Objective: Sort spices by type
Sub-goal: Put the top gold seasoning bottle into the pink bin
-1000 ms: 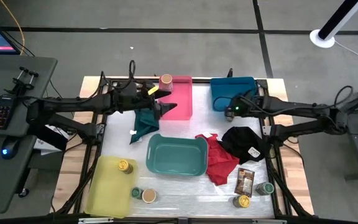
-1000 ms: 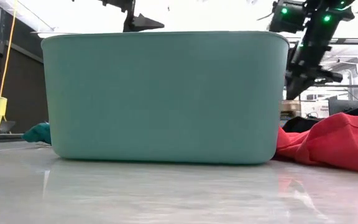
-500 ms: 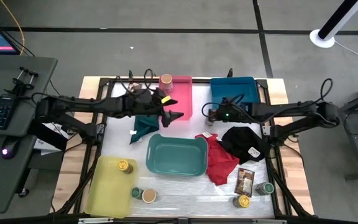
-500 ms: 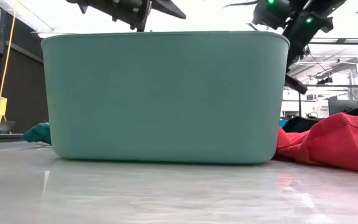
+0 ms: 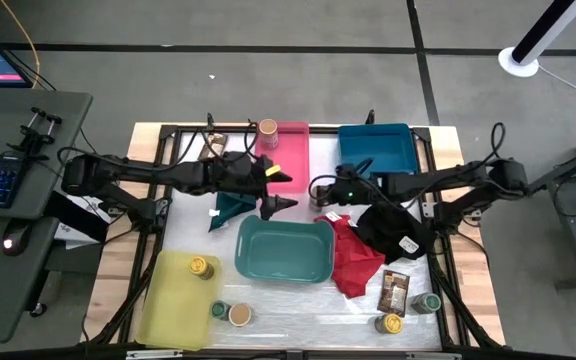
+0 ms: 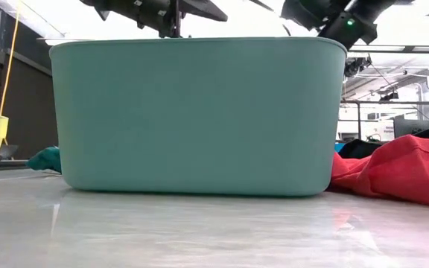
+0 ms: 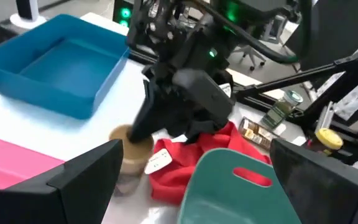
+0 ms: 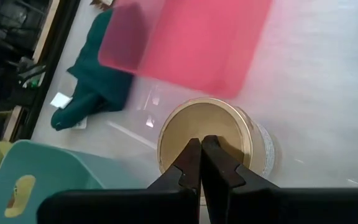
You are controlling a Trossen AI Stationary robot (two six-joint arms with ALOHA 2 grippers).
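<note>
Right gripper (image 8: pixel 201 163) pinched shut, empty, pushing tan-lidded jar (image 8: pixel 205 138) at pink bin's (image 5: pixel 290 160) 5 o'clock toward left gripper; left gripper (image 5: pixel 274 190) wide open, empty

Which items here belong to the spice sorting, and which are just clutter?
Job: tan-lidded jar beneath right gripper; yellow-lidded jar inside yellow bin; brown packet; pink bin, blue bin, teal bin.
Lying about: red cloth, black cloth, dark green cloth.

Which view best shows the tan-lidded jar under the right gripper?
The right wrist view: the tan-lidded jar fills it, lid seen from above, right gripper shut over it. The left wrist view shows it blurred and partly hidden. In the high view the arm covers it; the low view misses it.
</note>
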